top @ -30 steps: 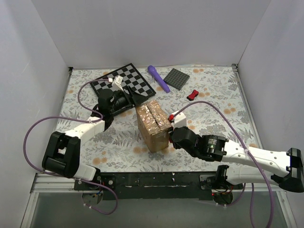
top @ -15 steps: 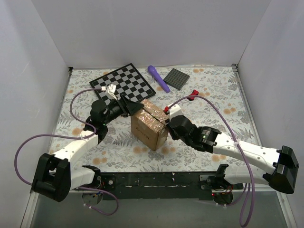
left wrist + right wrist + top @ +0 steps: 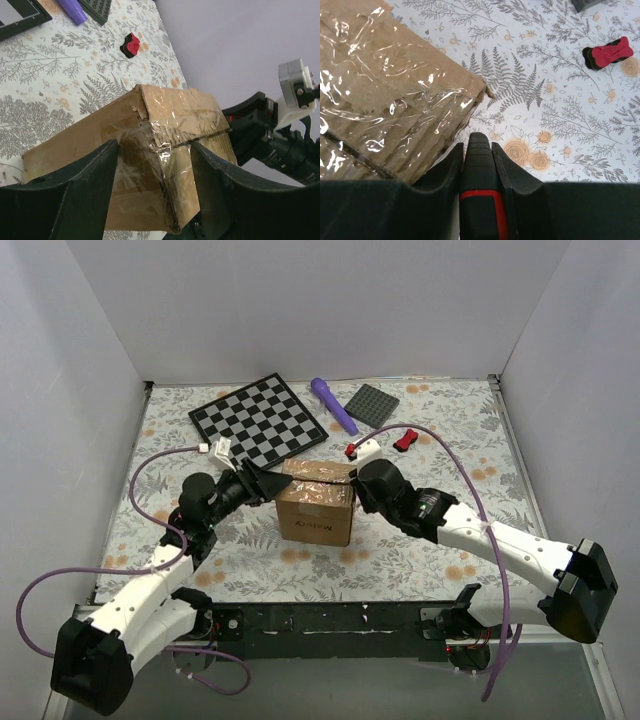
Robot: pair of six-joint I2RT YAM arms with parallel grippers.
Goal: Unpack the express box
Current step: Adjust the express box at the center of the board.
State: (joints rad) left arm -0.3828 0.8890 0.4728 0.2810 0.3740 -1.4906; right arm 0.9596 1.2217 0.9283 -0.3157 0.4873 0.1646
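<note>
The express box (image 3: 318, 505), a small brown carton sealed with shiny tape, stands mid-table with its flaps closed. My left gripper (image 3: 272, 483) is at its left end. In the left wrist view the two open fingers (image 3: 90, 185) frame the taped end of the box (image 3: 170, 115) between them. My right gripper (image 3: 362, 485) sits at the box's upper right corner. It is shut on a slim black tool with a red band (image 3: 479, 165), whose tip lies just beside the box's taped edge (image 3: 385, 100).
A chessboard (image 3: 258, 420) lies behind the box on the left. A purple marker (image 3: 334, 405) and a dark grey square plate (image 3: 378, 405) lie at the back. A small red and black clip (image 3: 405, 440) lies right of them. White walls enclose the floral mat.
The box has turned from a diagonal stand to square with the front edge. The left gripper swung with it to its left end. The right gripper moved up to the box's right corner.
</note>
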